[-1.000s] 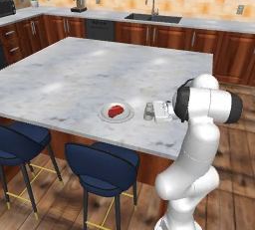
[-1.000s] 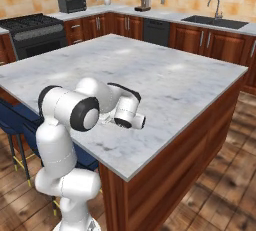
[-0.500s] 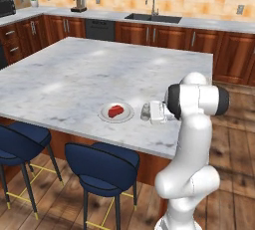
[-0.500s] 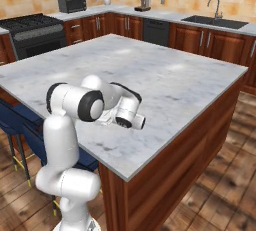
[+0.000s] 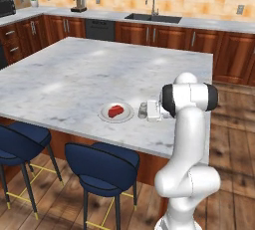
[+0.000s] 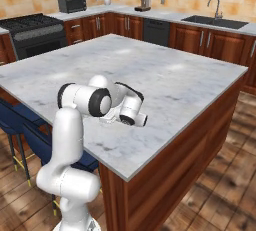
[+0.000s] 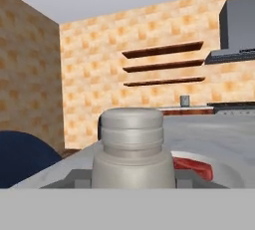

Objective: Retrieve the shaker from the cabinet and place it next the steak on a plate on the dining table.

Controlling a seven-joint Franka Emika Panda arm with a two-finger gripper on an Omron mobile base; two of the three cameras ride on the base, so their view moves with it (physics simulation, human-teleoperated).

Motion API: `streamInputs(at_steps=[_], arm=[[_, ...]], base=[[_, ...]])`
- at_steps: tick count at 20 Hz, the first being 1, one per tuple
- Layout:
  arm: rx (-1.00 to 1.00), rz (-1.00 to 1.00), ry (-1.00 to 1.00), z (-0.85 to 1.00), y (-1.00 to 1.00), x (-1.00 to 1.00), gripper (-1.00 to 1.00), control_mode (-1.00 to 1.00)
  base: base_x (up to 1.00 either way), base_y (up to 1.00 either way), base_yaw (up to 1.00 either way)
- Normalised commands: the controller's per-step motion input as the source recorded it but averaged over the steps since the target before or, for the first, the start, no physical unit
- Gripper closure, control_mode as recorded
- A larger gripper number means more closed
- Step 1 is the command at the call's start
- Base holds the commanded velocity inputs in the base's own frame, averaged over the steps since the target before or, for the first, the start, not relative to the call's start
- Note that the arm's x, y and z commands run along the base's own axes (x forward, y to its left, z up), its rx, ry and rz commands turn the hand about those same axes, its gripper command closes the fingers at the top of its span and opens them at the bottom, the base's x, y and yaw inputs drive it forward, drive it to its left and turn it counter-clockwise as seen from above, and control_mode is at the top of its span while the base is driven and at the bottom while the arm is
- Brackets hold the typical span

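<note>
On the marbled dining table [image 5: 74, 74] lies the small plate [image 5: 106, 116] with the red steak [image 5: 116, 110] on it. The grey shaker [image 5: 143, 109] stands upright on the stone just right of the plate's rim. My gripper [image 5: 148, 111] reaches in from the right, level with the tabletop, shut on the shaker. In the hand view the shaker [image 7: 132, 144] stands close up in the middle, with a dark fingertip [image 7: 79, 178] pressed to each side. Behind it to the right are the steak [image 7: 195, 167] and the plate rim [image 7: 230, 175]. In the right base view my own arm hides plate and shaker.
Two blue stools [image 5: 102, 160] [image 5: 20, 142] stand along the table's near edge, just below the plate. The wall counter with sink [image 5: 152, 18] and coffee machine [image 5: 77, 0] runs along the back. A stove [image 6: 35, 25] stands at the far left.
My arm's upper joint has swung left over the table edge. The gripper has carried the shaker a little left, closer to the plate.
</note>
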Motion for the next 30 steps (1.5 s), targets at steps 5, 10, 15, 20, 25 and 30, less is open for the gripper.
streamInputs(at_steps=[5, 10, 15, 20, 25, 30], arm=[[0.0, 0.0, 0.0, -0.4, 0.0, 0.46, 1.0, -1.0], [0.0, 0.0, 0.0, -0.38, 0.0, 0.44, 1.0, -1.0], [0.0, 0.0, 0.0, -0.28, 0.01, 0.31, 1.0, -1.0], [0.0, 0.0, 0.0, -0.21, 0.0, 0.0, -1.0, -1.0], [0.0, 0.0, 0.0, -0.05, -0.3, -0.24, -1.0, -1.0], [0.0, 0.0, -0.01, 0.0, -0.47, -0.33, -1.0, -1.0]], base=[[0.0, 0.0, 0.0], [0.0, 0.0, 0.0], [0.0, 0.0, 0.0], [0.0, 0.0, 0.0], [0.0, 0.0, 0.0], [0.0, 0.0, 0.0]])
